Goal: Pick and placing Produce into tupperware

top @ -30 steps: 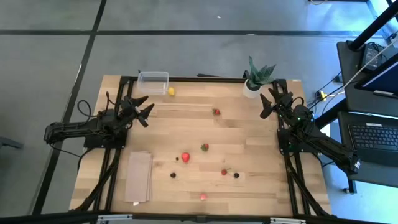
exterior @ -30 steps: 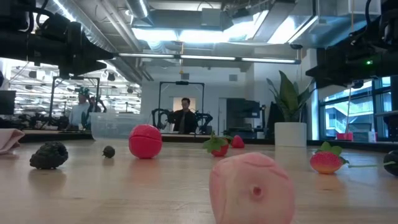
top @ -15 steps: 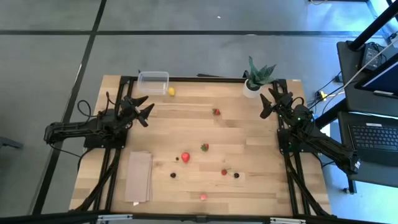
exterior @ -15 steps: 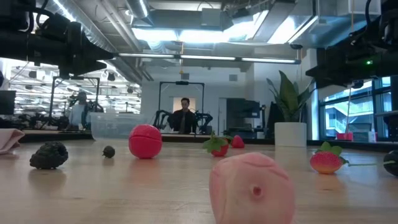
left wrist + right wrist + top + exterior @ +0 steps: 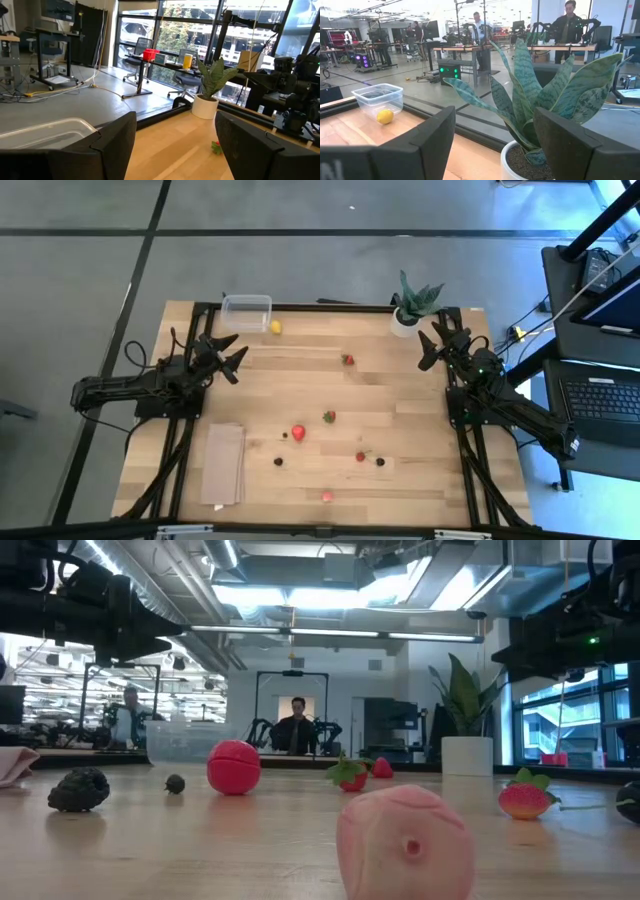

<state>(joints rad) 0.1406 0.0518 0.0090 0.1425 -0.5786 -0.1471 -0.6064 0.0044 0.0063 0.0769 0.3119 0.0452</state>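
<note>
Wooden tabletop (image 5: 400,395), and basically nothing has been picked up yet. The tupperware (image 5: 246,312) sits at the far edge, left of centre, and looks empty from above. Just beside it on the right is the yellow piece (image 5: 275,327), on the wood, not inside.

The rest of the produce is scattered: one strawberry (image 5: 347,360) mid-table toward the far side, another strawberry with a green top (image 5: 328,417) near the middle, the big red piece (image 5: 298,433) just beside it to the near-left, then dark berries (image 5: 279,462) and a small red one (image 5: 360,456) nearer still, and a pink piece (image 5: 326,496) right by the near edge.

The left gripper (image 5: 228,355) hovers over the left side of the table with its fingers spread apart, holding nothing. The right gripper (image 5: 432,345) hangs by the potted plant (image 5: 416,305) at the far right, fingers also wide apart and empty.

So my read is we're at the very start, before the first reach. The obvious first grab would be the yellow piece for the left arm, since it's close to both that gripper and the container. It'll need to come down carefully so a finger doesn't knock the tupperware, which sits near the far edge.

Plenty of open wood in the middle. The tan cloth (image 5: 223,463) at the near left is well clear of the fruit. The right arm should mind the plant.
</note>
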